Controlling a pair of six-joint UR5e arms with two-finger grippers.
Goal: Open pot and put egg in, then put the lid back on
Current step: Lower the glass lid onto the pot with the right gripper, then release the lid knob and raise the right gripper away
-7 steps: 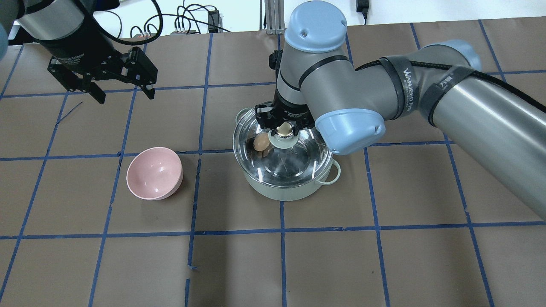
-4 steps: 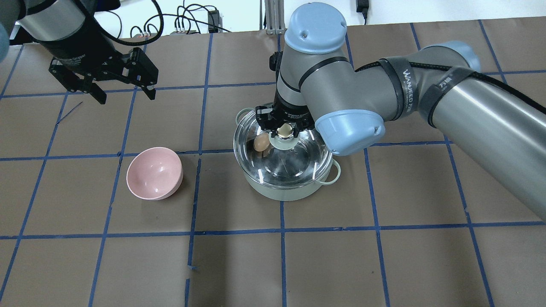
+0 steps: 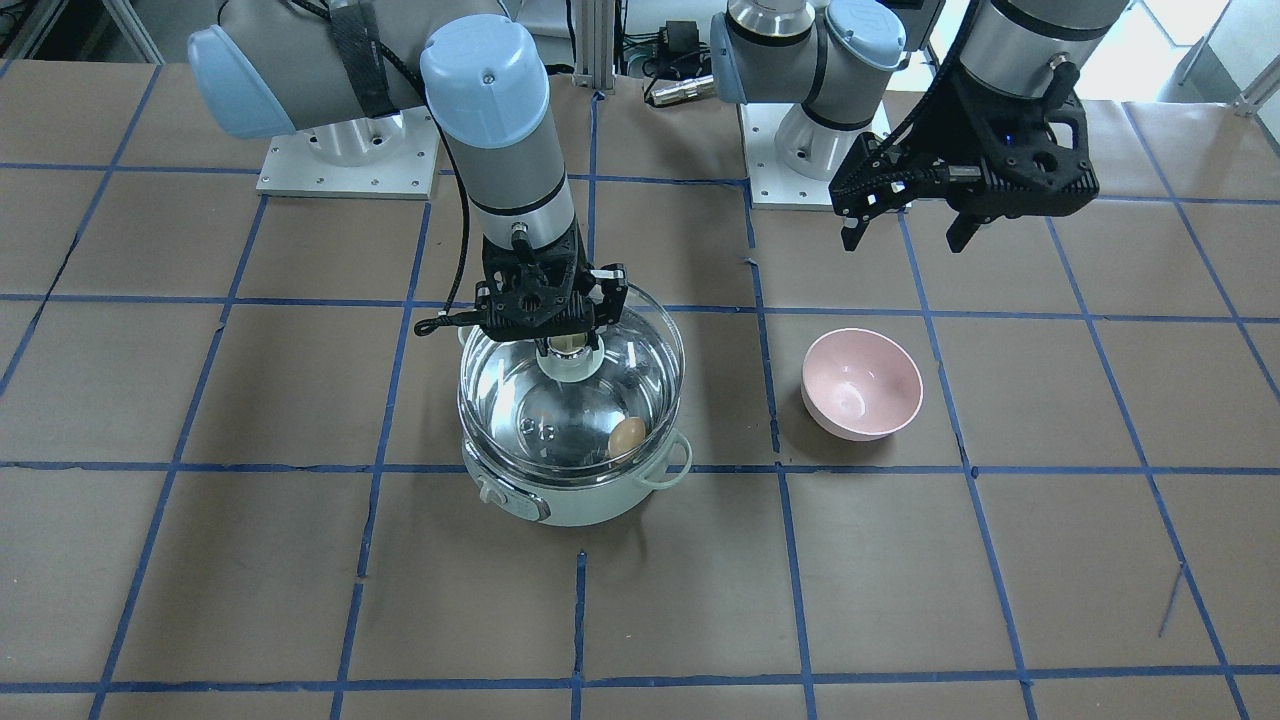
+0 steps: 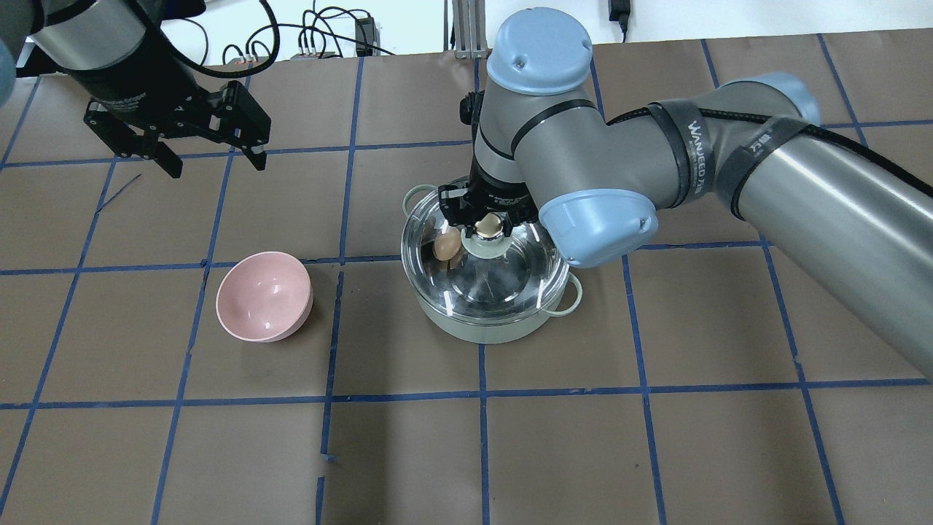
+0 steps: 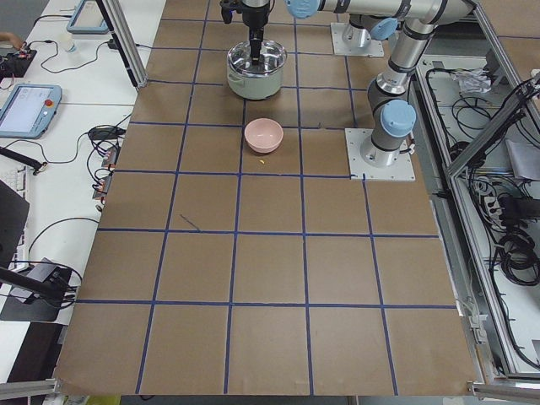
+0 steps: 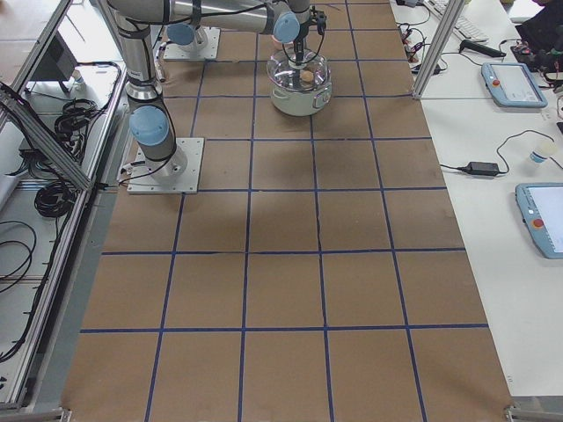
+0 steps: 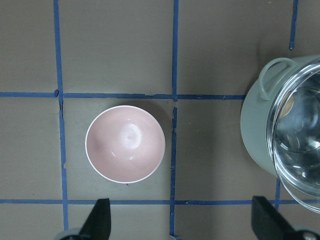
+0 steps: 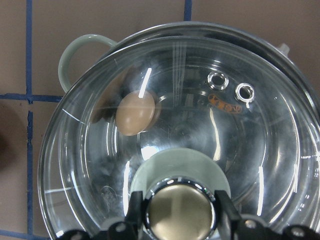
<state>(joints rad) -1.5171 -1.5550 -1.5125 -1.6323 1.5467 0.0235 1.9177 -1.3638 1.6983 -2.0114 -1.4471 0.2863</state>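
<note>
The mint-green pot (image 4: 503, 332) stands at mid table, also in the front view (image 3: 560, 505). The tan egg (image 4: 446, 246) lies inside it, seen through the glass (image 3: 628, 436) (image 8: 135, 113). My right gripper (image 4: 489, 224) (image 3: 566, 345) is shut on the knob of the glass lid (image 4: 510, 284) and holds it over the pot's mouth. The lid (image 8: 250, 150) sits a little off centre, at or just above the rim; I cannot tell if it rests there. My left gripper (image 4: 216, 166) (image 3: 900, 240) is open and empty, raised above the table far to the pot's left.
A pink bowl (image 4: 264, 295) (image 3: 862, 385) (image 7: 125, 143) stands empty to the pot's left, below my left gripper. Blue tape lines grid the brown table. The arm bases (image 3: 340, 150) sit at the robot side.
My right gripper has lowered the lid slightly toward the pot's rim. The left arm, bowl and egg have not moved.
</note>
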